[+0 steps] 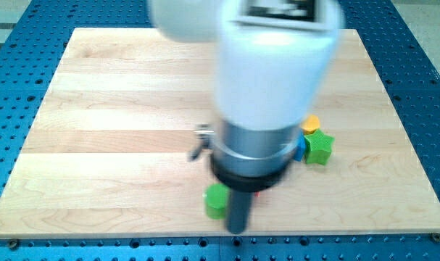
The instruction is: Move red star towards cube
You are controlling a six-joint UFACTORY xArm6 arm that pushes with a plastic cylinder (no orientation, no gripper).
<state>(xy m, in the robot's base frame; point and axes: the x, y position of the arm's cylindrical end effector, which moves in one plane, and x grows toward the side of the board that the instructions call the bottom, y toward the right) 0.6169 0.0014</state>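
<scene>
My arm's white and grey body (pixel 267 94) fills the middle of the view and hides much of the board. My tip (pixel 236 230) is near the board's bottom edge. A green block (pixel 217 201), shape unclear, sits just to the tip's upper left, close to the rod. A small red sliver (pixel 256 193), probably the red star, shows just right of the rod, mostly hidden by the arm. A blue block (pixel 301 149), maybe the cube, peeks out at the arm's right edge.
A green star (pixel 320 147) lies right of the blue block, touching it. A yellow block (pixel 311 123) sits just above them. The wooden board (pixel 118 109) rests on a blue perforated table (pixel 422 58).
</scene>
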